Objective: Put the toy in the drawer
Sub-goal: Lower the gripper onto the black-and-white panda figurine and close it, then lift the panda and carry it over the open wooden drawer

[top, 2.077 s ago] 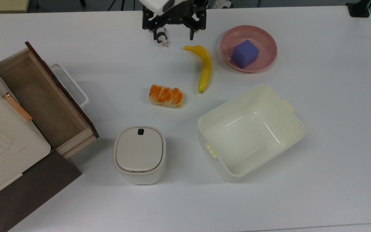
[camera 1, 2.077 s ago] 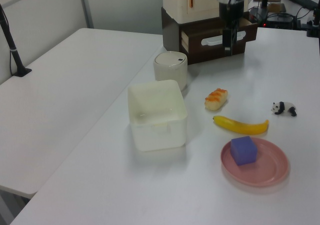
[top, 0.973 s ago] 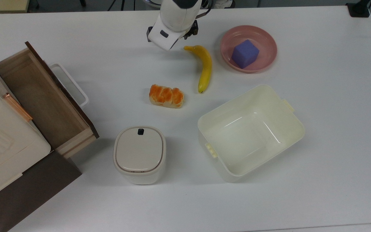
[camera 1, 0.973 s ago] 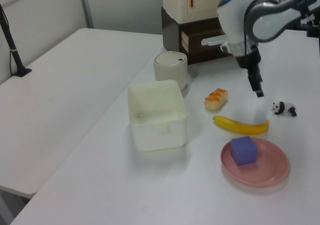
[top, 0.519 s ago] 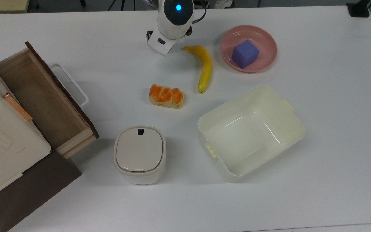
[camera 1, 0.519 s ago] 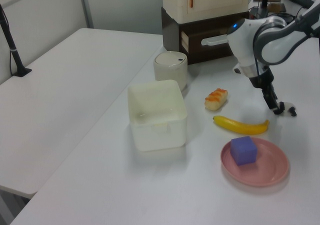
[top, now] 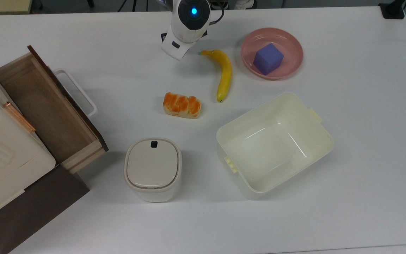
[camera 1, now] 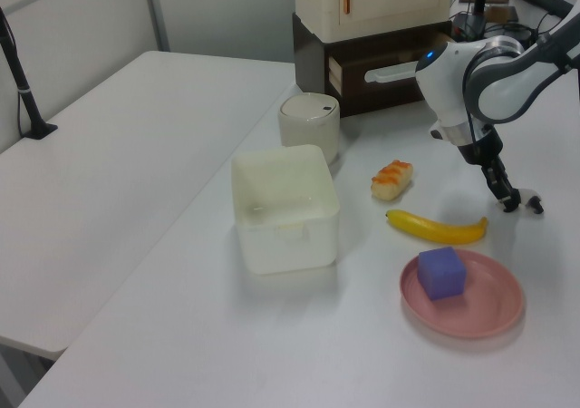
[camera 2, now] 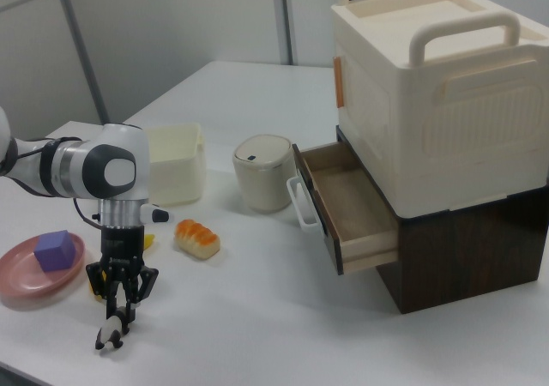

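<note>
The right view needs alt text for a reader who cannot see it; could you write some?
A robot gripper reaches down over a tiny panda toy on a white table; an open wooden drawer waits on the right view's right.

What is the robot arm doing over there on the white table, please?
The arm has its gripper lowered right over a tiny panda toy standing on the table, fingers straddling it; it is now gripped. The wooden drawer stands open and empty. The banana, the bread piece, the purple cube in its pink plate, the cream tub and the lidded bin sit on the table.
</note>
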Controlling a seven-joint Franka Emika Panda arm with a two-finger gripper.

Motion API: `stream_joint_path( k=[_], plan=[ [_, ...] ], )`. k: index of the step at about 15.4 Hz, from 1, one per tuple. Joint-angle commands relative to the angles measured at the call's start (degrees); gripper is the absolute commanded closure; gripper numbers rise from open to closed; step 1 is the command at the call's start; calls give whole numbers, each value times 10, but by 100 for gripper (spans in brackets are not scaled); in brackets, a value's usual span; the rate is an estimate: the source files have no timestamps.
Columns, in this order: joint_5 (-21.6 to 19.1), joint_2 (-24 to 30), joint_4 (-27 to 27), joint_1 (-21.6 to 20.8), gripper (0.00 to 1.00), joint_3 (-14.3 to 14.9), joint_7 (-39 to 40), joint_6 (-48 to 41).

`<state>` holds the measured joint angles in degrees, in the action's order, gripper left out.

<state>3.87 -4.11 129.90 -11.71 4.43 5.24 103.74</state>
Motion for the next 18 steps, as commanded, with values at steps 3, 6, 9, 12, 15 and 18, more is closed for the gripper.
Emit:
stream_joint_path(
  k=[3,6,9,12,15,18],
  plan=[
    [3,17,-80,33,100,5,13,-32],
    [3,8,-145,49,100,5,13,-27],
    [4,-19,-238,84,100,6,13,-21],
    [4,-29,-300,124,100,7,12,21],
    [21,-41,-328,155,100,7,12,108],
    [35,-63,-371,186,100,7,13,135]
  ],
)
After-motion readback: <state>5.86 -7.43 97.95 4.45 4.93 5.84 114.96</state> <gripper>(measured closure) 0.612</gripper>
